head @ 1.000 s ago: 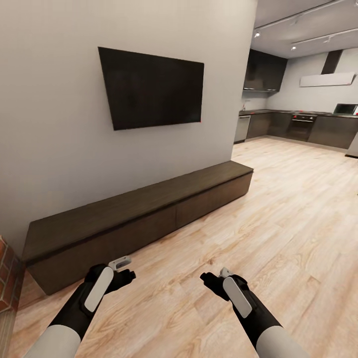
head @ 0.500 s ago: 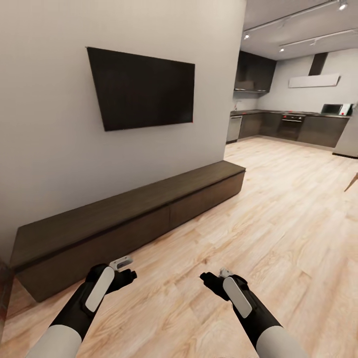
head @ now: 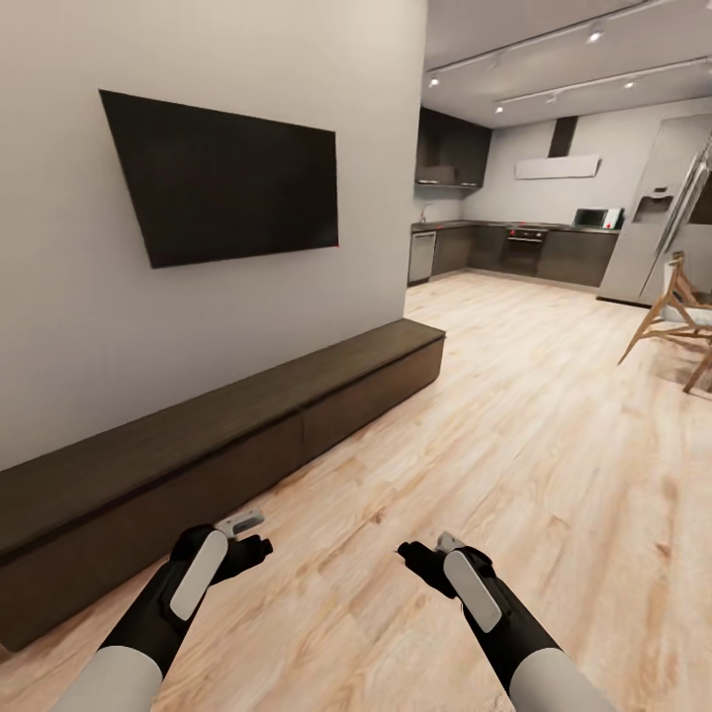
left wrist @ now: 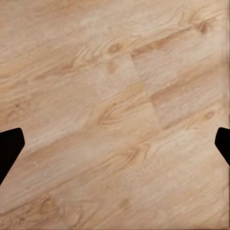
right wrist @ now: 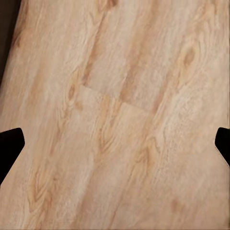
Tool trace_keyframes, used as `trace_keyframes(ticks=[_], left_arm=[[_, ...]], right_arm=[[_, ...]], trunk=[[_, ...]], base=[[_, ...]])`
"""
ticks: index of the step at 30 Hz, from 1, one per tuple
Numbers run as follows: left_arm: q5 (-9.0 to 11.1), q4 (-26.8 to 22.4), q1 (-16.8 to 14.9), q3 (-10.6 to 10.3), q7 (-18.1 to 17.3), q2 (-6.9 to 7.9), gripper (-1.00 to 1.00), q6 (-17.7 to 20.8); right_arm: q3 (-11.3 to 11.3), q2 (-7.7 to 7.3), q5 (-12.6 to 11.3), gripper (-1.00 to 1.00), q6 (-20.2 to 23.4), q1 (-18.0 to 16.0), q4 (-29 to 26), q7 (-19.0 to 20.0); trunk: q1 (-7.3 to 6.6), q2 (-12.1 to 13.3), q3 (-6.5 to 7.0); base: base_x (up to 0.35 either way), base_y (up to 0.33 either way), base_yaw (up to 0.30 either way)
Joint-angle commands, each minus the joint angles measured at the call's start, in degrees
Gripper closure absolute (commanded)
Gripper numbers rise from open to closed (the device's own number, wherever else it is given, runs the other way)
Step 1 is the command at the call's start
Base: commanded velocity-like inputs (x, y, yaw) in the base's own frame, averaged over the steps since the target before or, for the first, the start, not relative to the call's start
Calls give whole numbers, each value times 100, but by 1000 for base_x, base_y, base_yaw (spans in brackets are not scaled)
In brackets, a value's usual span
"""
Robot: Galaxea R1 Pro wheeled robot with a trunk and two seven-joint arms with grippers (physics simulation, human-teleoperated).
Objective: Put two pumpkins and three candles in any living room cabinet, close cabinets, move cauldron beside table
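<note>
1. The cabinet point(head: 227, 435) ran low along the left wall under the TV point(head: 225, 178), every drawer front flush and shut.
2. The left tool point(head: 247, 539) hung over bare floor point(head: 514, 425), fingers point(left wrist: 9, 148) spread wide and holding nothing.
3. The right tool point(head: 420, 556) hung beside it, likewise spread and gripping nothing.
4. Far right stood a chair point(head: 672, 321), with the fridge point(head: 658, 222) and kitchen behind it.
</note>
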Motion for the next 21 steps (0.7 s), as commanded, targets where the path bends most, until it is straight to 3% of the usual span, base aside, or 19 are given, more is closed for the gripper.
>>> trace_keyframes(ticks=[1,6,10,13,16,21], left_arm=[[61,-10,-3,-19,58,7,-100,6],[61,-10,-2,-26,58,10,-100,11],[61,-10,-4,-28,50,13,-100,14],[61,-16,-2,-30,43,8,-100,21],[61,-163,-3,-30,38,6,-100,28],[69,-370,0,-34,39,6,-100,60]], right_arm=[[13,-2,-53,-100,12,-5,-7,-53],[-172,-2,-81,-100,70,-5,-14,-74],[-680,-5,-155,-100,91,-5,-15,-96],[-860,-16,-165,-100,94,-5,-16,-89],[-932,-41,-168,-100,95,-5,-16,-85],[-1034,-210,-226,-100,95,-5,-8,-83]], trunk=[[-1,-3,-3],[-1,-3,13],[-1,-3,22],[-1,-3,18],[-1,-3,3],[-1,-3,-31]], base=[[0,0,-272],[0,0,-272],[0,0,-275],[0,0,-271],[0,0,-226],[0,0,-192]])
